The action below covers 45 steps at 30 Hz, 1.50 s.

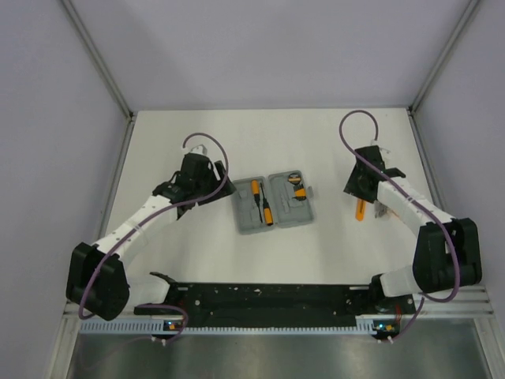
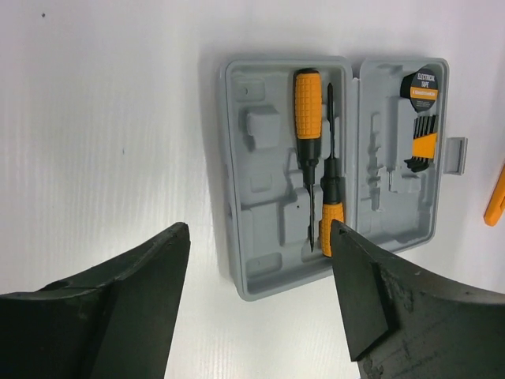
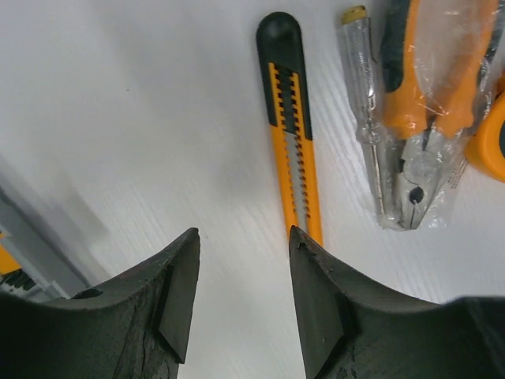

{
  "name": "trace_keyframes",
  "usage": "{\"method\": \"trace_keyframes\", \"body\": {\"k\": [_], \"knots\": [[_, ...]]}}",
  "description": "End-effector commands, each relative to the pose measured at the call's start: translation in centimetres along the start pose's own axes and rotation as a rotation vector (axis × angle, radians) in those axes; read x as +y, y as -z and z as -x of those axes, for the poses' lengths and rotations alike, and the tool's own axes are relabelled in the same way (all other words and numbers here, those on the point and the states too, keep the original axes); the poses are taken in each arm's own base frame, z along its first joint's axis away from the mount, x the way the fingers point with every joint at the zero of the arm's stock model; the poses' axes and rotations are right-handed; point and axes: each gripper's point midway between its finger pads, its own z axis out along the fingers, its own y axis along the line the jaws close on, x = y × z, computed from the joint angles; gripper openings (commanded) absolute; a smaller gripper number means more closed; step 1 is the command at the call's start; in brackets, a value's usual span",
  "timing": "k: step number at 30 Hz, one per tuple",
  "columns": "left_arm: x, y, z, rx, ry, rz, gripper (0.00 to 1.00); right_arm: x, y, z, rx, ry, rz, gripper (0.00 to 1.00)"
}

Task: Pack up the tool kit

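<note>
The grey clamshell case (image 1: 274, 204) lies open mid-table and also shows in the left wrist view (image 2: 260, 268). Two orange-and-black screwdrivers (image 2: 308, 110) sit in its left half. A round black tape (image 2: 424, 85) and a bit set (image 2: 424, 142) sit in its right half. My left gripper (image 2: 259, 237) is open and empty, left of the case. My right gripper (image 3: 243, 241) is open and empty above an orange utility knife (image 3: 289, 126), whose lower end lies by its right finger. A clear tester screwdriver (image 3: 364, 103), bagged pliers (image 3: 426, 95) and the orange edge of a tape measure (image 3: 491, 142) lie right of the knife.
Grey walls close in the white table (image 1: 158, 150) on three sides. A black rail with the arm bases (image 1: 268, 304) runs along the near edge. A grey edge of the case (image 3: 39, 253) shows at the right wrist view's lower left.
</note>
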Motion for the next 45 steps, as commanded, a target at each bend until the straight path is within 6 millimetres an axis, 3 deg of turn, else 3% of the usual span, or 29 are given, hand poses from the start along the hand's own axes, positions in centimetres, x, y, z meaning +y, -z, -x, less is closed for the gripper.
{"method": "trace_keyframes", "body": {"k": [1, 9, 16, 17, 22, 25, 30, 34, 40, 45], "knots": [[-1.0, 1.7, 2.4, -0.046, -0.063, -0.066, 0.76, -1.8, -1.6, 0.3, 0.023, -0.006, -0.034, 0.49], [-0.5, 1.3, 1.8, -0.001, -0.047, -0.100, 0.76, -3.7, -5.2, -1.4, 0.114, -0.009, -0.110, 0.50], [-0.6, 1.1, 1.6, 0.022, -0.037, -0.118, 0.76, -4.0, -6.4, -2.3, 0.144, -0.004, -0.136, 0.47], [-0.6, 1.1, 1.6, 0.025, -0.036, -0.122, 0.75, -3.9, -6.5, -2.4, 0.148, -0.006, -0.132, 0.44], [-0.7, 1.1, 1.5, 0.032, -0.034, -0.127, 0.75, -2.9, -6.5, -2.4, 0.147, -0.016, -0.077, 0.07], [-0.7, 1.1, 1.5, 0.036, -0.034, -0.127, 0.75, -1.9, -5.9, -1.8, 0.120, -0.017, -0.010, 0.02], [-0.7, 1.1, 1.4, 0.045, -0.033, -0.132, 0.75, 1.5, -3.0, 0.0, 0.033, 0.052, 0.127, 0.01], [-0.9, 1.1, 1.3, 0.051, -0.038, -0.144, 0.77, 5.7, 0.4, 1.2, -0.038, 0.133, 0.289, 0.01], [-1.3, 1.2, 1.2, 0.060, -0.042, -0.164, 0.77, 13.2, 4.5, -0.5, -0.056, 0.300, 0.552, 0.00], [-1.2, 1.2, 0.8, 0.075, -0.044, -0.167, 0.77, 17.6, 5.4, -4.1, 0.007, 0.443, 0.666, 0.01]]}}
